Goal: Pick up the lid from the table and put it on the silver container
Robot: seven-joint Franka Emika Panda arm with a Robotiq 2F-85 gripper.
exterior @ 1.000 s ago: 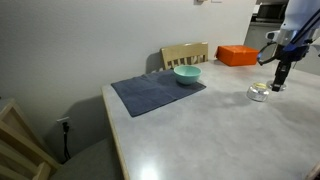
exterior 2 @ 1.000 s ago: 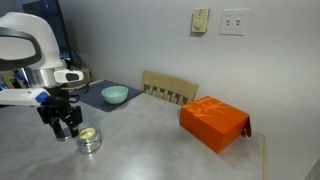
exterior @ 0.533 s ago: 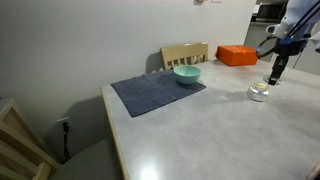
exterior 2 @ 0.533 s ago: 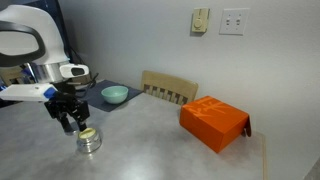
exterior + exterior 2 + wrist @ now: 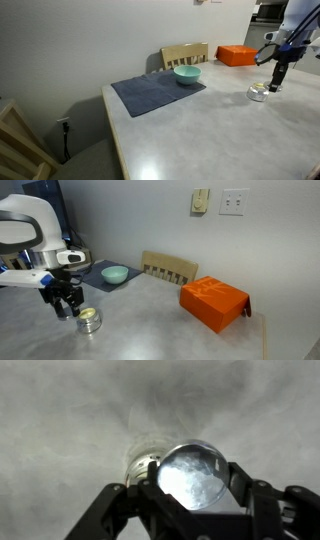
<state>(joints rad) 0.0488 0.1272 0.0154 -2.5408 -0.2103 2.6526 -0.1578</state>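
Clamping the round shiny lid (image 5: 195, 478) between them, the fingers (image 5: 258, 505) point straight down, just above the table (image 5: 200, 130). The silver container (image 5: 146, 459) stands on the table beneath, peeking out past the lid's left edge in the wrist view, so the lid looks off-centre. Beyond, the arm (image 5: 30, 232) bends over with its wrist upright.

**Lid masks silver container from wrist camera**

In the blurred wrist view, the lid (image 5: 193, 470), clamped in the tool (image 5: 192, 488), covers most of the silver container (image 5: 143, 460), leaving only a sliver of rim; the tool's lower parts run off the bottom edge. In both exterior views the arm (image 5: 300, 22) (image 5: 25, 228) is cut by the frame edge, and whether lid and container touch is too small to tell. The chair (image 5: 185, 53) shows only its backrest above the table (image 5: 200, 130). A slatted wooden piece (image 5: 15, 135) is cropped at the corner, too little shown to name.
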